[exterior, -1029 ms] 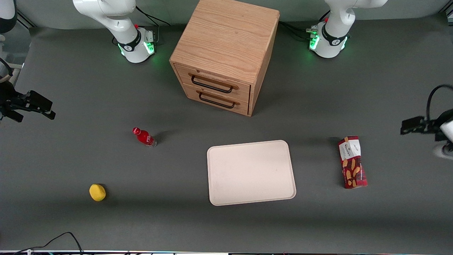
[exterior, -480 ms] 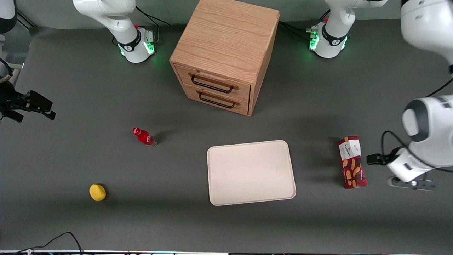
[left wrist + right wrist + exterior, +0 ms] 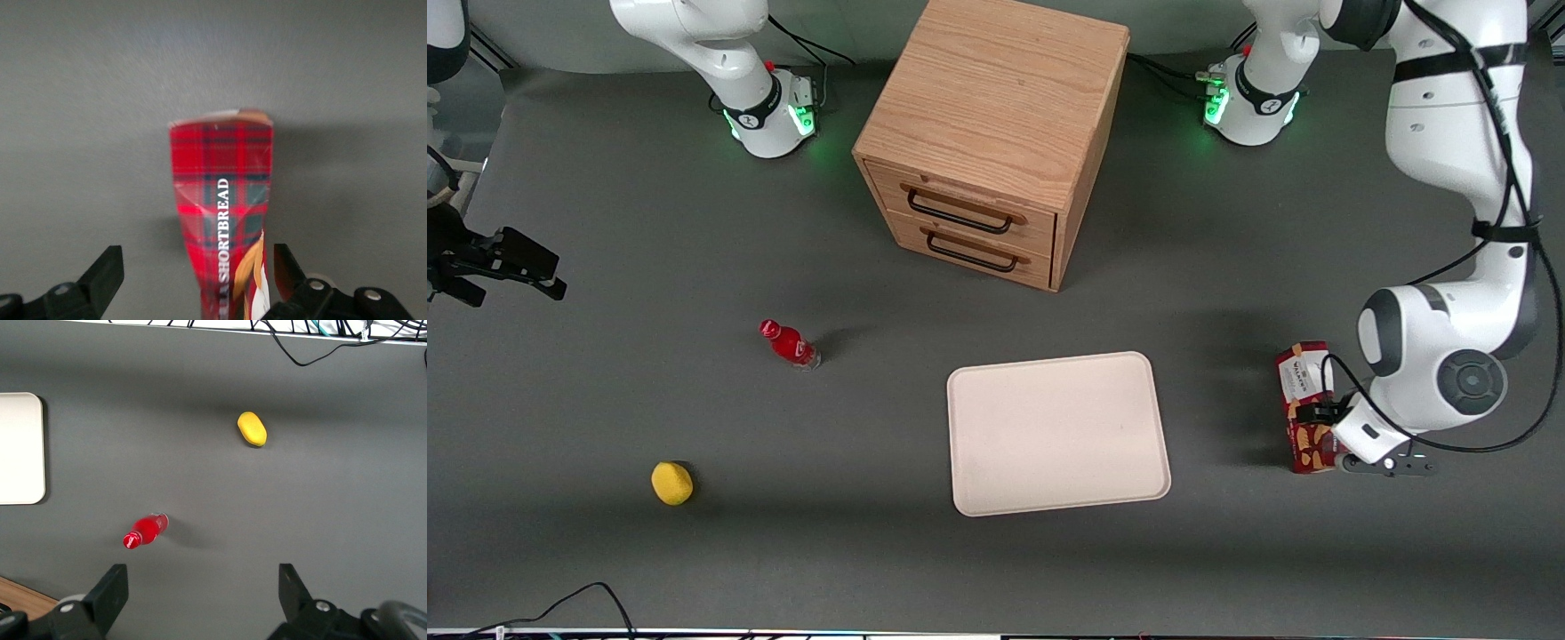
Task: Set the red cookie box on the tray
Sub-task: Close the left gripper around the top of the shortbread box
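On the grey bench, a yellow lump lies nearest the front camera toward the parked arm's end, with a small red bottle farther from the camera. Mid-bench, a wooden drawer unit stands farther from the camera than the cream tray. Toward the working arm's end the box stands upright on the bench, apart from the tray, with the gripper at its side, partway up, its fingers apart, one on either side of the carton without touching it.
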Controlling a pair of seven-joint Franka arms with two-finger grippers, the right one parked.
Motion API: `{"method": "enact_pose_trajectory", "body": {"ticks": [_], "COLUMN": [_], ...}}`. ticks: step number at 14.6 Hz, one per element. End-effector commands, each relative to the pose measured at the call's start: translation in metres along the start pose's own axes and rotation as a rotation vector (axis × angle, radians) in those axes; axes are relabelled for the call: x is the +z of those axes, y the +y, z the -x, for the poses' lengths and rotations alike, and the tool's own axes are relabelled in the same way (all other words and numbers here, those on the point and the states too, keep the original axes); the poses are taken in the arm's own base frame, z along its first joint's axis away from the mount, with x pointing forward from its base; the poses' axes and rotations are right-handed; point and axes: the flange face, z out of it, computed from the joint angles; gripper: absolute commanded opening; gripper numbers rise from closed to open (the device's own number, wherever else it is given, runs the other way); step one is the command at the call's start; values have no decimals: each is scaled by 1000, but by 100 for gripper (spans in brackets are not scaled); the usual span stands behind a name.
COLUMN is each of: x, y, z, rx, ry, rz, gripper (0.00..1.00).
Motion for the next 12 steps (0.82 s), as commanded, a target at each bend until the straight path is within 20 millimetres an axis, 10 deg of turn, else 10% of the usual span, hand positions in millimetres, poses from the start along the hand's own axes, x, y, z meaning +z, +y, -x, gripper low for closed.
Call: {"method": "enact_pose_trajectory", "body": {"ticks": [1, 4, 9, 12], "x": [0, -6, -17, -90], "y": [1, 1, 3, 18], "z": [4, 3, 3, -13], "rx": [-15, -20, -22, -20], "ry": [4, -29, -26, -44], "rz": [3, 16, 20, 44], "gripper": [80, 5, 0, 0]}}
